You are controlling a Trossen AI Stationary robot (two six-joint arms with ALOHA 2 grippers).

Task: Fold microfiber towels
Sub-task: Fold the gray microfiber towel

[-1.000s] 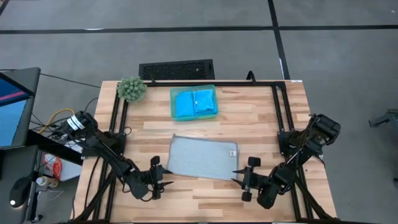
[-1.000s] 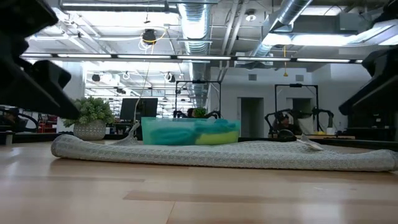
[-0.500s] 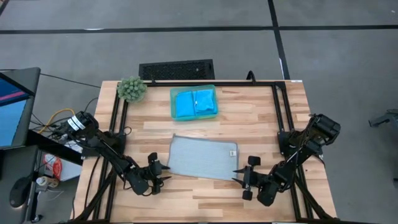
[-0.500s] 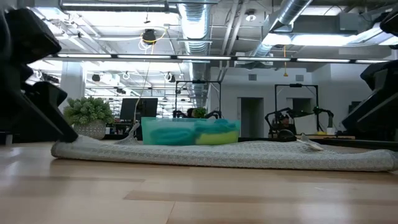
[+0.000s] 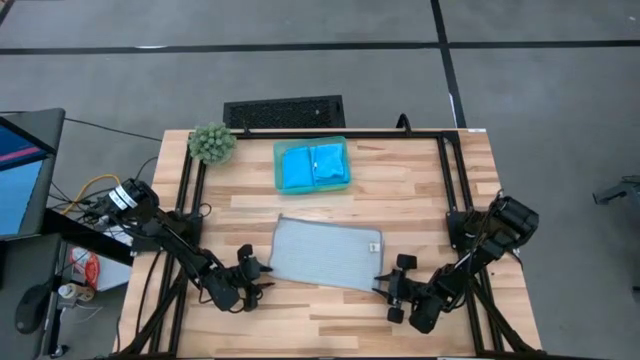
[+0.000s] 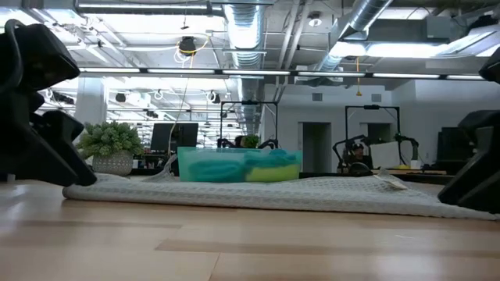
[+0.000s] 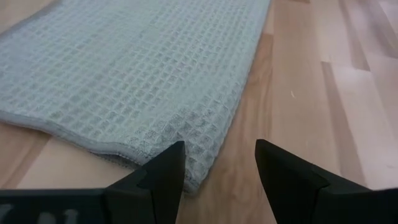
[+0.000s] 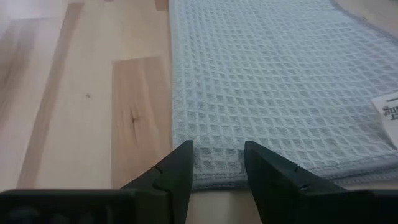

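Observation:
A light grey towel (image 5: 325, 253) lies flat on the table's middle, with a white tag (image 5: 375, 246) at its right end. My left gripper (image 5: 258, 275) is open and low at the towel's near left corner (image 7: 189, 177). One finger stands over the corner and the other over bare wood. My right gripper (image 5: 388, 284) is open and low at the towel's near right corner (image 8: 214, 171), with the towel's edge between its fingers. Two bright blue towels (image 5: 313, 166) lie folded in the teal tray (image 5: 277, 168). The low view shows a yellow patch (image 6: 269, 172) through the tray's wall. My left gripper's open fingers come at the towel's near left corner (image 7: 189, 177) low and slanting from the near left; I cannot tell whether they touch it. My right gripper's open fingers straddle the towel's near right edge (image 8: 214, 171) from the near right; I cannot tell whether they touch it.
The teal tray stands at the far middle of the table. A fuzzy green plant ball (image 5: 211, 143) sits at the far left corner. A black frame (image 5: 447, 170) runs along the table's far, left and right sides. Bare wood lies near the front edge.
Both grippers have gone down toward the table and a little toward the grey towel's near corners, staying open. The towel has kept still.

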